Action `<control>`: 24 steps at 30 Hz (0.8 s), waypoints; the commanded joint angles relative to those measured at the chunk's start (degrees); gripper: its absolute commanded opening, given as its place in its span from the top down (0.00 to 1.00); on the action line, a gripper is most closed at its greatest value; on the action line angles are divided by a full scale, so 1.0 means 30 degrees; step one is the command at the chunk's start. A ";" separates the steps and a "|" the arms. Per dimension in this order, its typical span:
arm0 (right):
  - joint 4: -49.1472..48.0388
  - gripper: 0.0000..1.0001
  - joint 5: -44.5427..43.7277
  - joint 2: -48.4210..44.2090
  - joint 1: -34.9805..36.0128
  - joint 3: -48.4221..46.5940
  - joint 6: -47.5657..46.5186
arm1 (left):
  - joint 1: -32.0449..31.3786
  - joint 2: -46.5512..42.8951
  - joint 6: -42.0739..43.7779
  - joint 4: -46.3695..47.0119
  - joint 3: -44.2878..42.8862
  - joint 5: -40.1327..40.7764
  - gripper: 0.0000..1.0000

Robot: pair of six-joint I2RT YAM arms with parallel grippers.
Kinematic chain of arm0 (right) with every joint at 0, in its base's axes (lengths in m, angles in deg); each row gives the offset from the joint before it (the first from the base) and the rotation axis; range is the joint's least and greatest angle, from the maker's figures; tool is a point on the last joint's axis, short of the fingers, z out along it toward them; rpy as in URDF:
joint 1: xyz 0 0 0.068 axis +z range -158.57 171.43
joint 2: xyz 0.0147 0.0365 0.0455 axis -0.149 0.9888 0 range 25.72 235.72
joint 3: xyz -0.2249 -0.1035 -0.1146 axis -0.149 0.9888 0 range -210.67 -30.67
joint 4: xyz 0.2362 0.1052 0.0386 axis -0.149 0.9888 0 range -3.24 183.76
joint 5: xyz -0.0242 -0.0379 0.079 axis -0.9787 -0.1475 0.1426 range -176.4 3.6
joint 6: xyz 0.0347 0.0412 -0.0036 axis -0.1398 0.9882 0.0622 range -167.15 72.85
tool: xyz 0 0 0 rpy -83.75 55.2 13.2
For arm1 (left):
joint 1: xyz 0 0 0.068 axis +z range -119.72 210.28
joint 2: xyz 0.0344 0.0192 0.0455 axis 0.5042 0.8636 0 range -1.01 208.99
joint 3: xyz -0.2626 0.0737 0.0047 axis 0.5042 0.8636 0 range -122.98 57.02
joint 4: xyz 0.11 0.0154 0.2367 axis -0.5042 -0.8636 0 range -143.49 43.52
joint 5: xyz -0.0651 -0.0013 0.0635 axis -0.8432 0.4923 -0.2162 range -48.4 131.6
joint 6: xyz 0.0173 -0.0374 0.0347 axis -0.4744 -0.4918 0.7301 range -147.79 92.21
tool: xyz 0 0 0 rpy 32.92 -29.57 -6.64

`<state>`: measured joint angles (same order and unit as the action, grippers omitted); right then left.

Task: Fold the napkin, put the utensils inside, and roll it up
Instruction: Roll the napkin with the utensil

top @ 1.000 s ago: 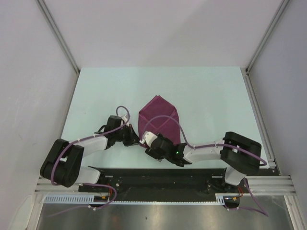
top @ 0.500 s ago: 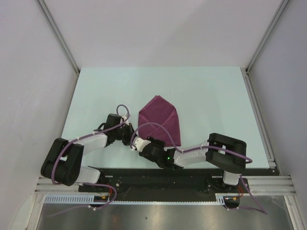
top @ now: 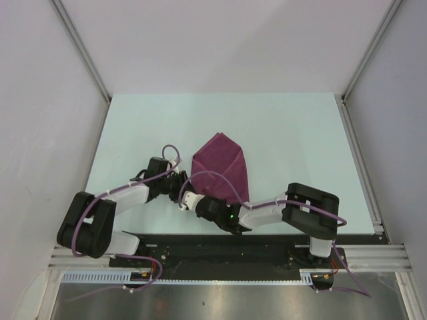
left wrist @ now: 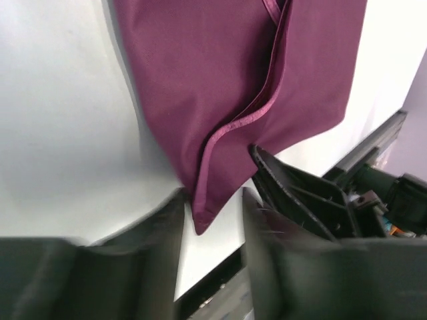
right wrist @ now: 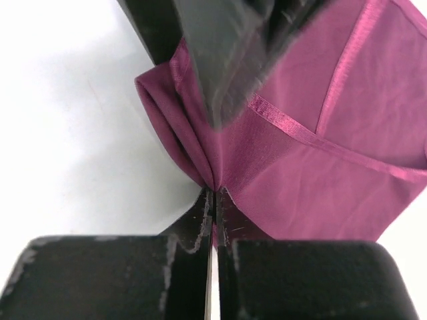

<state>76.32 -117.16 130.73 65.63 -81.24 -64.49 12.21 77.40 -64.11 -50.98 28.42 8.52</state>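
Note:
The napkin (top: pixel 222 168) is a magenta cloth lying folded like an open envelope on the pale table, its pointed end away from the arms. My right gripper (top: pixel 189 199) sits at the near-left corner, and in the right wrist view its jaws (right wrist: pixel 215 192) are shut on a bunched fold of the napkin (right wrist: pixel 313 147). My left gripper (top: pixel 179 188) is right beside it. Its jaws (left wrist: pixel 213 199) stand open, with that corner of the napkin (left wrist: pixel 227 100) lying loose between them. The utensils are out of view.
The two grippers nearly touch: the right gripper's black body (left wrist: pixel 313 200) lies just past my left fingers, and a left finger (right wrist: pixel 223 60) hangs over the cloth. A black rail (top: pixel 220 243) runs along the table's near edge. Grey walls enclose the table.
The right arm swung left to the napkin's near corner and shut on it. The left gripper, shut on that corner before, has opened and let it go.

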 commanded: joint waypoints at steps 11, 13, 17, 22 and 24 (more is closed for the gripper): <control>0.9218 1.00 1.3675 -0.0230 -0.4425 -0.5433 0.2675 | 0.0221 -0.6852 -0.0639 -0.0143 0.2618 0.7008 0.25; 1.0010 1.00 1.5661 0.0239 -0.5243 -0.6052 0.2851 | 0.0221 -0.7764 -0.0610 -0.0202 0.3085 0.7947 0.25; 1.1328 1.00 1.8657 0.1584 -0.6594 -0.7575 0.3086 | 0.0221 -1.0194 -0.0610 0.0672 0.4433 0.8566 0.25; 1.3291 1.00 2.1998 0.4275 -0.8001 -0.9977 0.2852 | -0.0013 -1.2045 0.0736 0.2170 0.5489 0.7483 0.24; 1.3934 1.00 2.2760 0.5012 -0.8674 -1.0593 0.2822 | -0.0362 -1.1987 0.1174 0.2636 0.5519 0.7424 0.24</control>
<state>111.38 -59.22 141.53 42.24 -108.56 -56.12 12.54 42.14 -64.17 -48.88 44.37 31.10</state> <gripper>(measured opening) 0.011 0.757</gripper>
